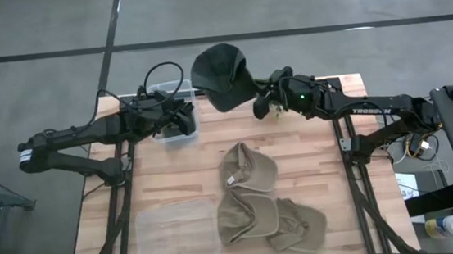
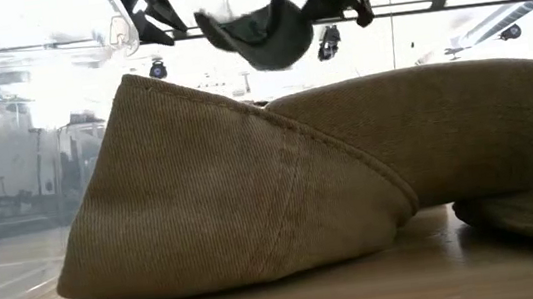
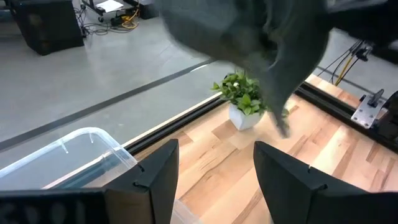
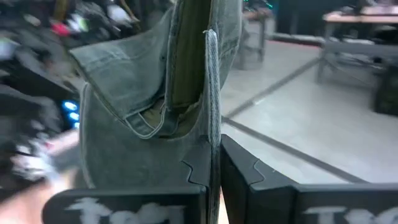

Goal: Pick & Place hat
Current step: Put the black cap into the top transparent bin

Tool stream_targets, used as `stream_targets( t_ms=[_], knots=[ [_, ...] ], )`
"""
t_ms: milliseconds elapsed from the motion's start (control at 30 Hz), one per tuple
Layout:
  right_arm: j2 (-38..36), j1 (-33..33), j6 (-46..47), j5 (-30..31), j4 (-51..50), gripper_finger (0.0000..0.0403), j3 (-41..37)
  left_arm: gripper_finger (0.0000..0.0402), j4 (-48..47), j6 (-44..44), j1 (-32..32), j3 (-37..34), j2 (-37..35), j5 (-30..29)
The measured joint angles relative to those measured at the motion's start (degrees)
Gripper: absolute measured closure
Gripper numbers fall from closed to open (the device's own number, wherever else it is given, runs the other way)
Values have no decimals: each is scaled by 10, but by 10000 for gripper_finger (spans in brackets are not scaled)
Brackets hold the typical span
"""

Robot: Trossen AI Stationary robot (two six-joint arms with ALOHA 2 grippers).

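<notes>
The right claw (image 1: 259, 104) is clamped on the dark hat (image 1: 220, 76), lifted over the tabletop's (image 1: 312, 169) top edge, upper middle of the high view. Soft and light, it droops; the pinched fabric edge looks the best hold. The left claw (image 1: 183, 114) stands apart.

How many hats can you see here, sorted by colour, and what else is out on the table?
Dark grey hat, held up by the right gripper: 1
Tan hats on the table: 3
Clear plastic bins: 2
Small potted plant: 1
Total: 7
</notes>
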Motion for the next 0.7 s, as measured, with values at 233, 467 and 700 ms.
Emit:
stream_targets(
  t_ms=[233, 467, 700],
  knots=[
    [-2, 3, -13, -14, 39, 390, 0, 202, 0, -1, 0, 0, 4, 0],
    [1, 5, -47, -9, 96, 390, 0, 202, 57, -3, 0, 0, 4, 63],
    [1, 6, -76, 4, 149, 390, 0, 202, 104, 1, 0, 0, 4, 69]
  ],
)
